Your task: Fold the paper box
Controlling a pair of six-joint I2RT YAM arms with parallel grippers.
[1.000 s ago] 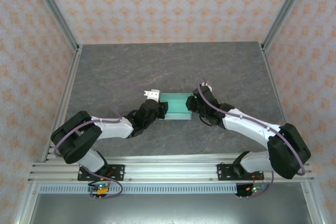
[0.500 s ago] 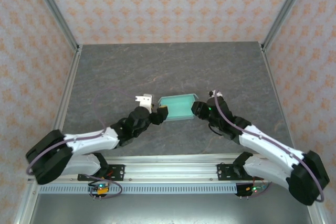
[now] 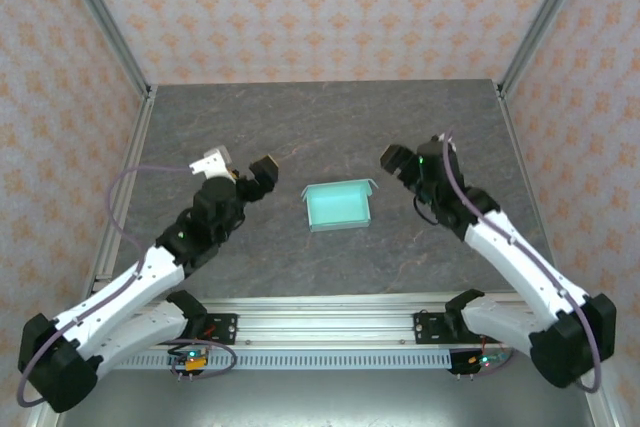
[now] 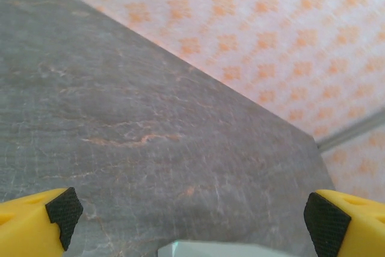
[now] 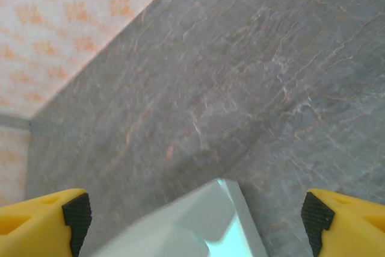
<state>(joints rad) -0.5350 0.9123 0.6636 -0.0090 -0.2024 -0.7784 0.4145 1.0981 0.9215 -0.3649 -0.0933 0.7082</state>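
Note:
The paper box (image 3: 338,206) is a small, shallow mint-blue tray with raised walls, resting on the grey table between the arms. My left gripper (image 3: 238,167) hovers to its left, open and empty, well apart from it. To the box's right, my right gripper (image 3: 415,159) is also open and empty. In the left wrist view the yellow fingers (image 4: 36,224) stand wide apart around the left gripper (image 4: 194,218), with the box's pale edge (image 4: 222,249) at the bottom. In the right wrist view a box corner (image 5: 198,227) lies below the wide-open right gripper (image 5: 194,219).
The grey marbled table (image 3: 320,127) is enclosed by patterned orange walls (image 3: 320,7) on three sides, with metal posts (image 3: 100,22) at the back corners. An aluminium rail (image 3: 320,322) carrying both arm bases runs along the near edge.
Both grippers have opened, let go of the box and pulled back from it, the left one leftward, the right one rightward. The box now sits free on the table.

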